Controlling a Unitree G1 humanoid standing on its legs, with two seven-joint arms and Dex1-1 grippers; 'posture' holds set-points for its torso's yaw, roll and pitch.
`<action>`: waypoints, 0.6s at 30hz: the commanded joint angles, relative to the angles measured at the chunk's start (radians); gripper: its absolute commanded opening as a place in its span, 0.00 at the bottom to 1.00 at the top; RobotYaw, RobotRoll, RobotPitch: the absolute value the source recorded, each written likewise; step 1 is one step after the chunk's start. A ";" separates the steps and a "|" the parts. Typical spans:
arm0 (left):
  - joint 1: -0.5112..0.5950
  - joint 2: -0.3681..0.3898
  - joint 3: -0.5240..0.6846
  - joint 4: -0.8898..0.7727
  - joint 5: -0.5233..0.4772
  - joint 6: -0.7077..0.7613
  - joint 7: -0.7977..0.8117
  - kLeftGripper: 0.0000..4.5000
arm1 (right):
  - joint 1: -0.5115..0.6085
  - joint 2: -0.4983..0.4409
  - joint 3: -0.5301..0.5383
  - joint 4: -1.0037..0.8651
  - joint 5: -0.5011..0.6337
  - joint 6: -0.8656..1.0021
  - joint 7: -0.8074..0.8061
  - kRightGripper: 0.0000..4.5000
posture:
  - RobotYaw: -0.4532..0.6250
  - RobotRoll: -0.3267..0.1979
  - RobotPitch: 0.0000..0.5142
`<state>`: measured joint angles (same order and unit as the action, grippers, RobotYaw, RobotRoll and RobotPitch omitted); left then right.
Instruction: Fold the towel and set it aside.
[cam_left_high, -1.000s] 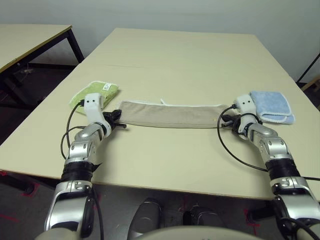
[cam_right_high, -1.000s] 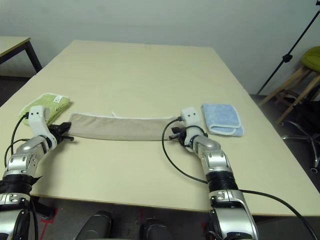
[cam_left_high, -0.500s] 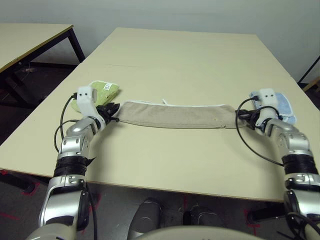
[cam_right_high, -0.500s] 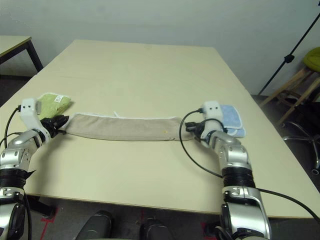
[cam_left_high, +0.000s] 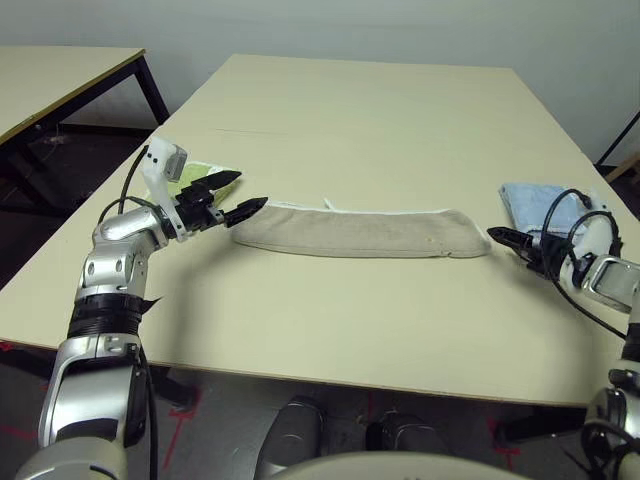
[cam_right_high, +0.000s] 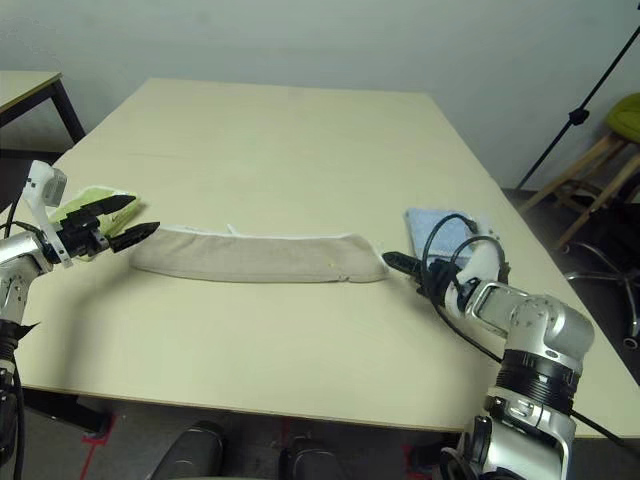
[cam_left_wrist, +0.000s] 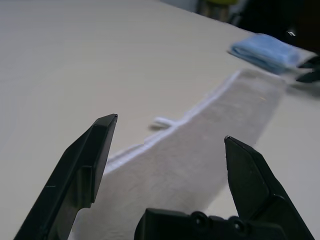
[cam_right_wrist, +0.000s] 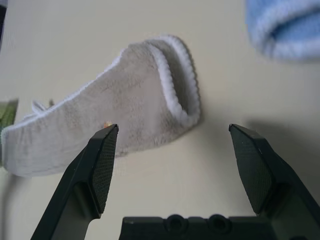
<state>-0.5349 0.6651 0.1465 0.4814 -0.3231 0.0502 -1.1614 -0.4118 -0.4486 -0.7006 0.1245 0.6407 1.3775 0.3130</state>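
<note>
The towel (cam_left_high: 360, 232) is laid out as a long narrow strip across the middle of the frame, already doubled lengthwise, with white edging along its upper side. It can be expected to handle like any terry cloth: light, floppy, no stiffness at all, grippy rather than slick, nothing breakable. A pinch at one end would just drag the rest along, so the short ends are probably where it should be taken, through both layers at once, so the fold isn't pulled open.

The left gripper (cam_left_high: 228, 196) is seen raised at the strip's left end with its fingers spread wide apart and nothing between them. The right gripper (cam_right_high: 405, 264) sits just off the strip's right end, also spread and empty, as the right wrist view makes plain.

Some things are given by one view alone. The rolled, looped-over right end of the towel is shown up close in the right wrist view. The orange speck is also caught there. A small white tag (cam_left_wrist: 162, 121) sticking out of the edging is clearest in the left wrist view. The lime-green towel (cam_right_high: 85, 201) behind the left gripper and the blue towel (cam_left_high: 530, 200) at mid right are both laid out in the eye views.
</note>
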 joint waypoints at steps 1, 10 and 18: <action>-0.008 0.012 -0.027 0.011 0.006 -0.028 -0.059 1.00 | 0.013 0.045 -0.052 -0.052 0.012 0.084 -0.064 0.99 | 0.56 0.62 0.08; 0.003 0.007 -0.037 -0.037 -0.018 -0.011 -0.109 1.00 | -0.058 0.184 -0.084 0.022 -0.019 0.014 -0.169 0.99 | 0.56 0.62 0.08; 0.028 0.019 -0.029 -0.077 -0.031 0.006 -0.107 1.00 | -0.138 0.228 -0.036 0.168 -0.037 -0.125 -0.211 0.99 | 0.58 0.62 0.07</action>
<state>-0.5205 0.6744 0.1168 0.4233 -0.3559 0.0519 -1.2691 -0.5506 -0.2370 -0.7618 0.2467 0.6202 1.2647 0.1233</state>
